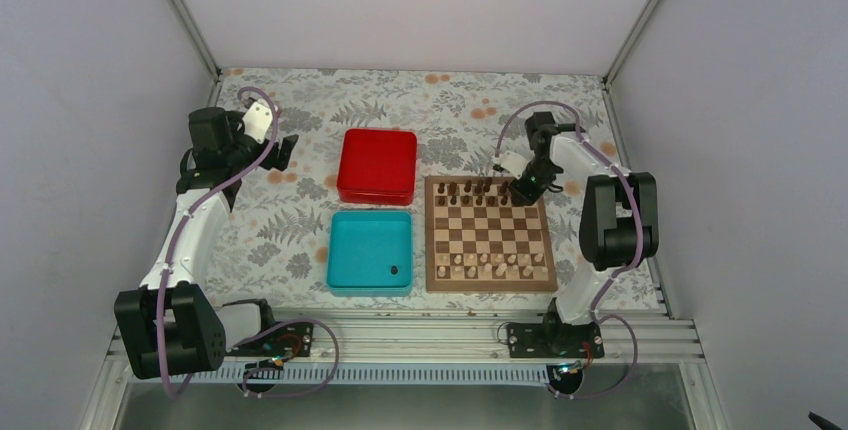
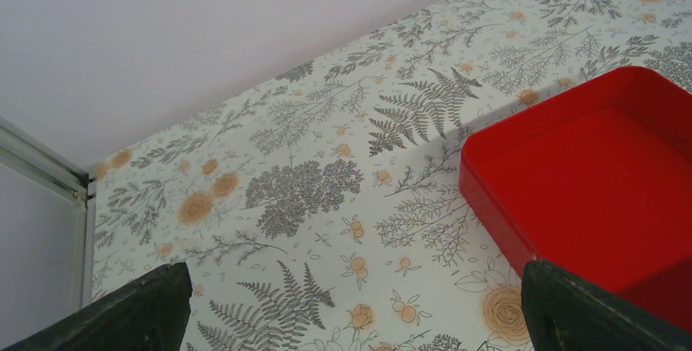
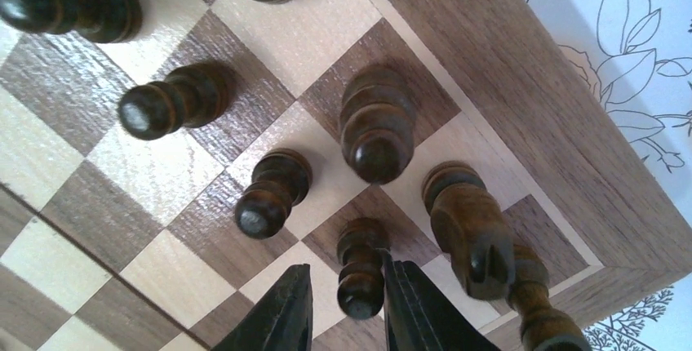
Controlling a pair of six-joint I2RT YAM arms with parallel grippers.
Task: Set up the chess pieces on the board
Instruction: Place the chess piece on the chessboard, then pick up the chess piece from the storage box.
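The board lies right of centre on the table. Dark chess pieces stand in its two far rows. One more dark piece lies in the teal tray. My right gripper hangs over the board's far right corner. In the right wrist view its jaws straddle a dark pawn standing upright on a dark square. The right finger touches the pawn and the left finger stands apart from it. My left gripper is open and empty above the cloth.
A red box stands left of the board's far edge, with the teal tray in front of it. Pale pieces fill the board's near rows. A dark knight and other tall pieces stand close beside the right fingers.
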